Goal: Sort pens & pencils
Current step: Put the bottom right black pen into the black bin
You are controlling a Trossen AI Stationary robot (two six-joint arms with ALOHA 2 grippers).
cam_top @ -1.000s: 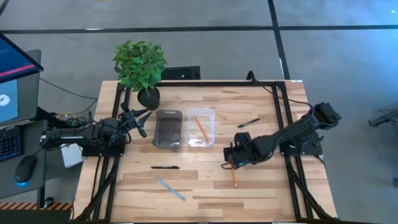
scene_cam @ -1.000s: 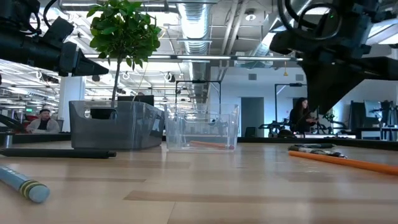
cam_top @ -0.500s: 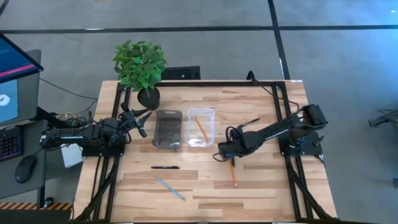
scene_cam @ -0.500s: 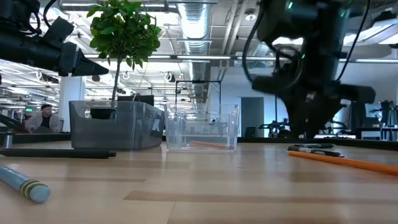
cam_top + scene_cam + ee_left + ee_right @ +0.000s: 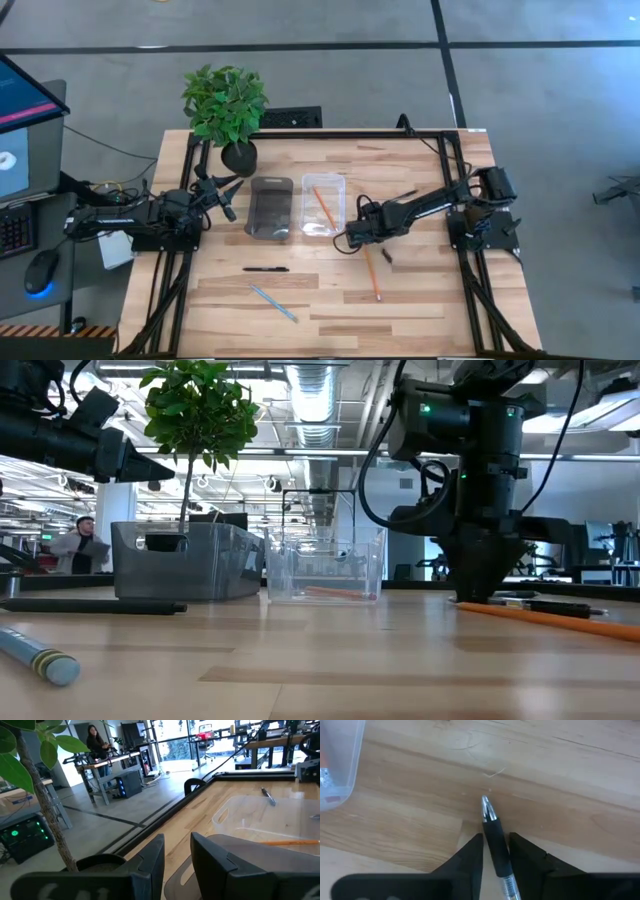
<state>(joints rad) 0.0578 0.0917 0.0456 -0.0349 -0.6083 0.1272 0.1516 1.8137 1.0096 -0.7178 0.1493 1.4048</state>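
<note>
Right gripper (image 5: 495, 851) is low over the bench (image 5: 420, 300), just beside the clear tray (image 5: 324, 205), fingers part open around a black pen (image 5: 492, 832), tip forward, likely bound for the grey tray (image 5: 270, 208). Clear tray already has an orange pencil (image 5: 324, 208). Left gripper (image 5: 222, 190) waits by the plant (image 5: 226, 105), fingers slightly apart, empty.

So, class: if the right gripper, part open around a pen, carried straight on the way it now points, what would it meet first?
Probably the bare wooden table: the right gripper is part open around a slim black pen whose silver tip rests on the boards. The clear plastic tray lies off to one side.
</note>
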